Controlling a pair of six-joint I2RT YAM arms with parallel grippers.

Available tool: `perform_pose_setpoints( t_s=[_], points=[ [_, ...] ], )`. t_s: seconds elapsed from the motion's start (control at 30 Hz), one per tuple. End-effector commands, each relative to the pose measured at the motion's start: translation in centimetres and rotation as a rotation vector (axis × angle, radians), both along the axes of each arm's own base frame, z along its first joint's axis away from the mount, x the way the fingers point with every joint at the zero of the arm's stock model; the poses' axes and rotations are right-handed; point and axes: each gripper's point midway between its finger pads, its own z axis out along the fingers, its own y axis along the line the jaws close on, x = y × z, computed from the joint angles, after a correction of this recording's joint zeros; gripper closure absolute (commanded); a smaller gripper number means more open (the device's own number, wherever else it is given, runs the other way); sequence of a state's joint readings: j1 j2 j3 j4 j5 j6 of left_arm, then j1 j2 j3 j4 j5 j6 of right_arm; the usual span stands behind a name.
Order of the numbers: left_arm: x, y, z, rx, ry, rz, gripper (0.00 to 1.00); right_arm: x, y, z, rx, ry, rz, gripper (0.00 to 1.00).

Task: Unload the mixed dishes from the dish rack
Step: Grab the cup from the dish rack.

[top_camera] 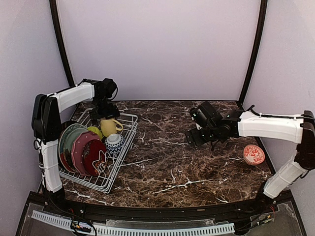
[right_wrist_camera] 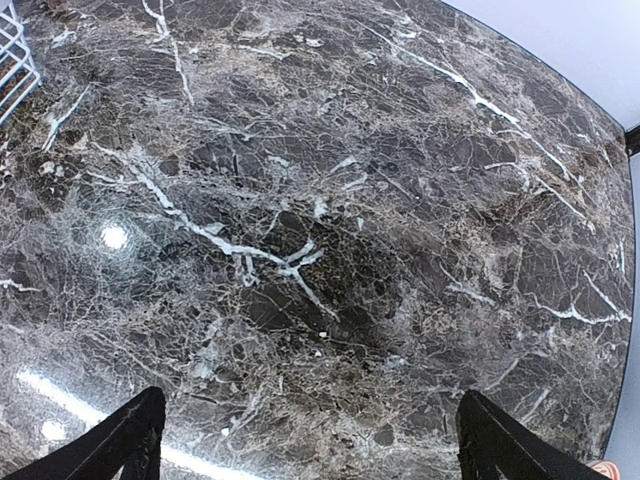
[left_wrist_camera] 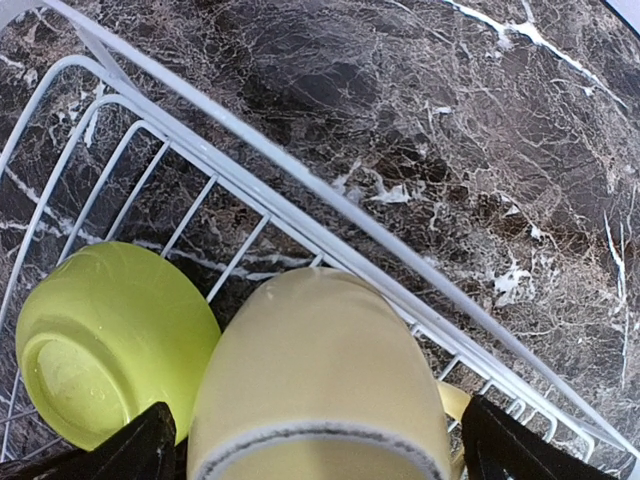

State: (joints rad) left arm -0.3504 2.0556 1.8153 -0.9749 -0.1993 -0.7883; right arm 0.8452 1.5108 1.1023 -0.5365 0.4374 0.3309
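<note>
While the yellow mug [left_wrist_camera: 320, 380] sits at the far end of the dish rack [top_camera: 123, 147], just beside the lime-green bowl [left_wrist_camera: 110, 340], your left jaws hang wide open over it. Your right jaws are wide too — over the counter [right_wrist_camera: 320, 200]. Close crooked and the mug may slip — or bump the bowl.

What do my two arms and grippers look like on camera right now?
The left arm and right arm have white shells with black joints. The left gripper and right gripper are black, with black wedge-tipped fingers. A thin black cable loops off the right arm. No markings are legible.
</note>
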Motion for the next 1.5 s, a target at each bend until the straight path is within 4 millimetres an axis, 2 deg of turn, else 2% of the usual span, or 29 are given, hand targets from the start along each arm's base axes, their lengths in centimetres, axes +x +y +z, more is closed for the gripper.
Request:
perform_pose_setpoints(
  t_s=[0.0, 0.27, 0.67, 0.9, 1.1, 1.47],
  points=[
    [0.3, 0.3, -0.2, 0.001, 0.003, 0.046, 0.02, 0.2, -0.1, -0.7, 0.014, 0.005, -0.015, 0.01],
    [0.4, 0.4, -0.8, 0.009, 0.014, 0.050, 0.08, -0.2, -0.4, -0.9, 0.024, 0.010, -0.028, 0.01],
    [0.0, 0.3, 0.8, 0.006, 0.011, 0.029, 0.31, 0.0, 0.0, -0.2, 0.038, 0.005, -0.026, 0.01],
    [-0.5, 0.2, 2.9, -0.008, -0.024, -0.011, 0.42, 0.3, 0.5, 0.1, 0.051, 0.007, -0.022, 0.01],
    [-0.3, -1.1, 5.2, -0.077, -0.105, -0.114, 0.53, 0.3, 0.9, 0.6, 0.077, 0.007, -0.022, 0.01],
    [-2.4, -1.9, 9.8, -0.142, -0.207, -0.238, 0.62, 0.3, 1.4, 0.9, 0.116, 0.020, -0.030, 0.01]
  ],
)
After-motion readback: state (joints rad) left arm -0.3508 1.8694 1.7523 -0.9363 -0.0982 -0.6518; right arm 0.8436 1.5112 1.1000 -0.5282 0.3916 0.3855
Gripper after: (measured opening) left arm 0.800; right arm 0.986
